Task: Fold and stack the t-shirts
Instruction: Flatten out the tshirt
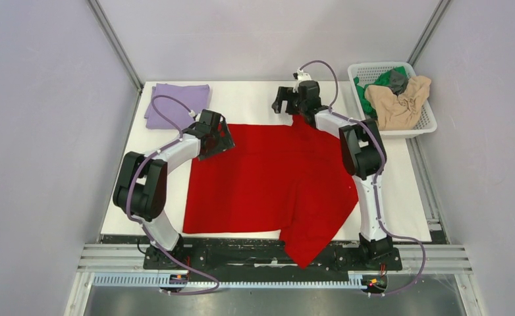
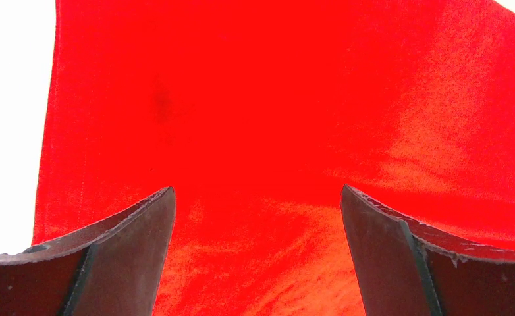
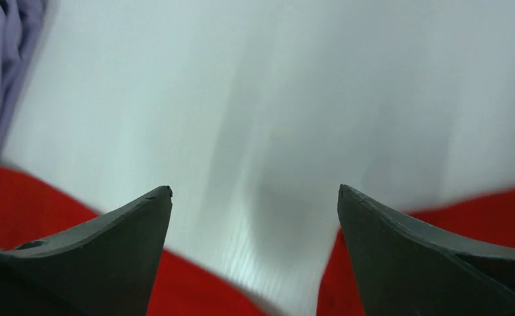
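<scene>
Across the middle of the table point(image 1: 255, 99), spread mostly flat: red t-shirt point(image 1: 261, 178), left part smooth, right part creased from far edge to near edge, one flap hanging past the table's near edge beside the right arm's base.

Over the far left corner of that shirt: left gripper point(image 1: 220, 139), jaws wide apart, nothing clamped. From the left wrist, red cloth filling the gap between both fingers point(image 2: 123, 257), with the shirt's left edge and bare white table just off to the left. Cannot tell whether the tips touch the cloth.

Just beyond the shirt's far edge, toward the middle of the table's far edge: right gripper point(image 1: 282, 104), likewise spread wide and holding nothing. Beneath it, bare white table, red cloth showing at both lower corners of the right wrist view. Blurred there, so probably hovering just above the surface rather than touching.

At the far left corner of the table, folded flat: lavender t-shirt point(image 1: 176, 102), just beyond the left gripper, well apart from the right one.

At the far right corner: white mesh basket point(image 1: 375, 64), with a crumpled beige t-shirt point(image 1: 400, 102) on top, a green t-shirt point(image 1: 362, 91) and a dark grey t-shirt point(image 1: 395, 81) bunched behind it.
</scene>
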